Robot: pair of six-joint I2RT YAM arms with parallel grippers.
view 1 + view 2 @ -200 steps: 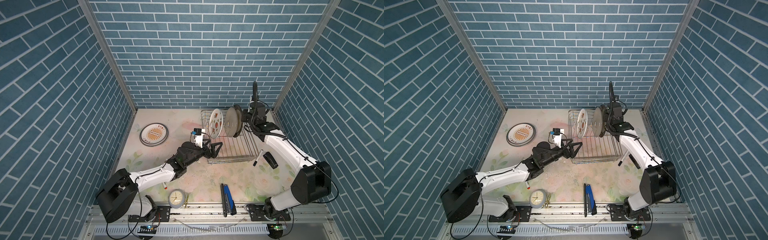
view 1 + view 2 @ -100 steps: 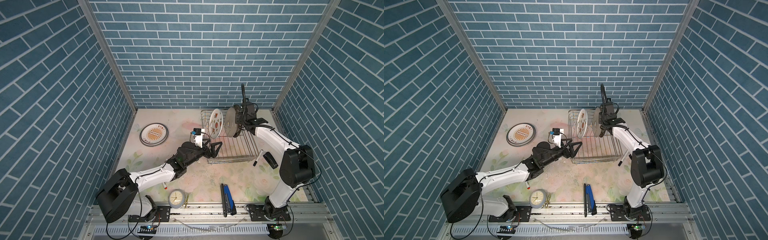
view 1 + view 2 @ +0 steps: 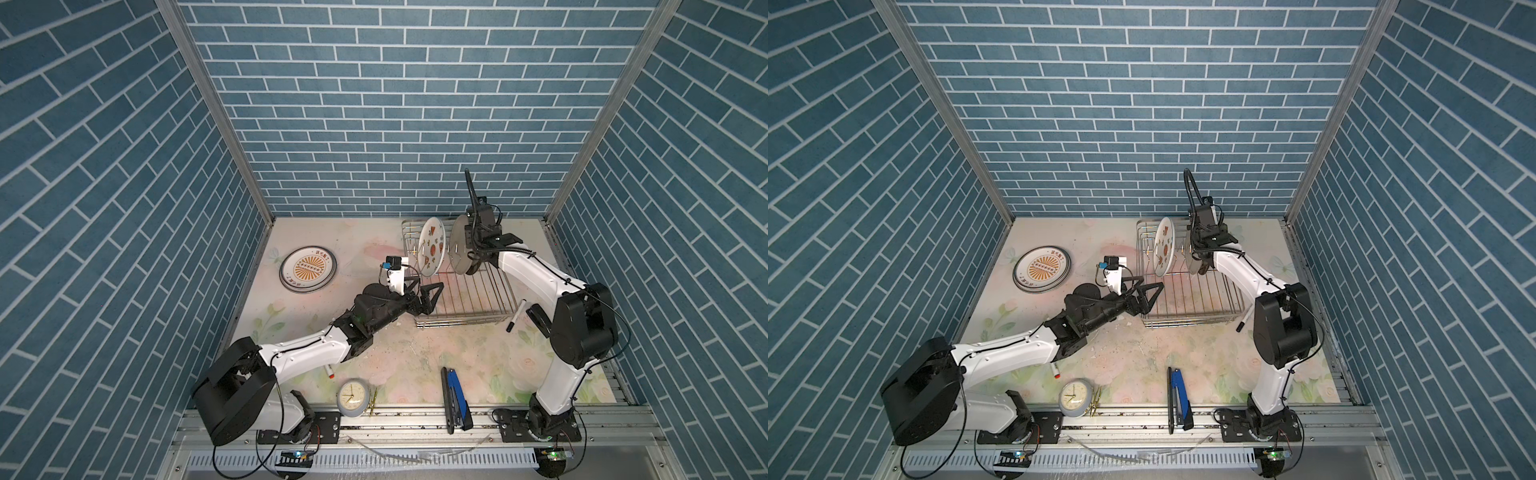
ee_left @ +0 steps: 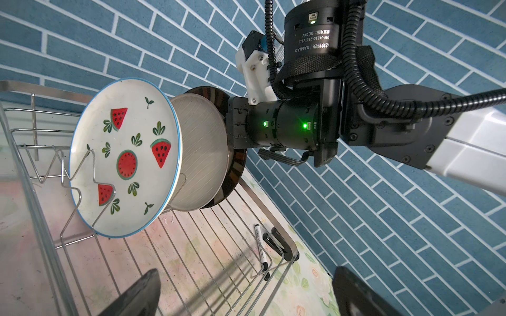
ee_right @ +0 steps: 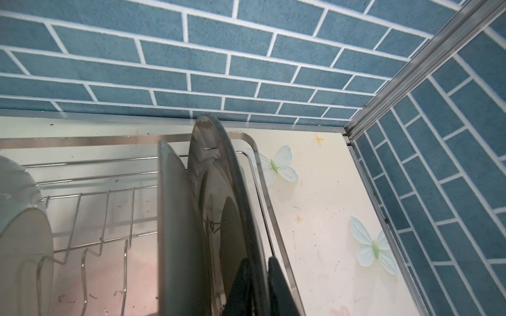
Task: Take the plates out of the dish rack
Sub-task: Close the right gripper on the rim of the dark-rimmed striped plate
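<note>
- Step in hand, as I read it: pick of the dark plate point(image 5: 213, 175). The right gripper point(image 5: 258, 276) has its jaws clamped across the rim, one finger on each face.
- The dark plate stands on edge at the far right end of the dish rack point(image 3: 461, 324). It looks seated, not lifted.
- There are three plates in the rack, all on edge. In order they are the watermelon plate point(image 4: 123, 156), the grey plate point(image 4: 202, 153), then the dark one.
- The grey plate sits just beside the dark one. Can't tell if they touch.
- A sunburst plate point(image 3: 308, 271) lies flat on the table point(image 3: 415, 357), on the left and well apart from the rack. So my count is one out, three to go.
- The left gripper point(image 3: 426, 296) has its jaws wide apart and is empty. It is held high at the rack's near left corner, facing the watermelon plate.
- Next move needs a lift in the plate's own plane until it clears the prongs and the rack wall. Then carry it out and lay it flat on bare table.
- Risk: a rim pinch on a glossy plate could pivot or slip, so go slow. Also watch that the grey neighbour doesn't get dragged.
- A marker point(image 3: 515, 316) lies just beside the rack's right side. Don't set the plate down there.
</note>
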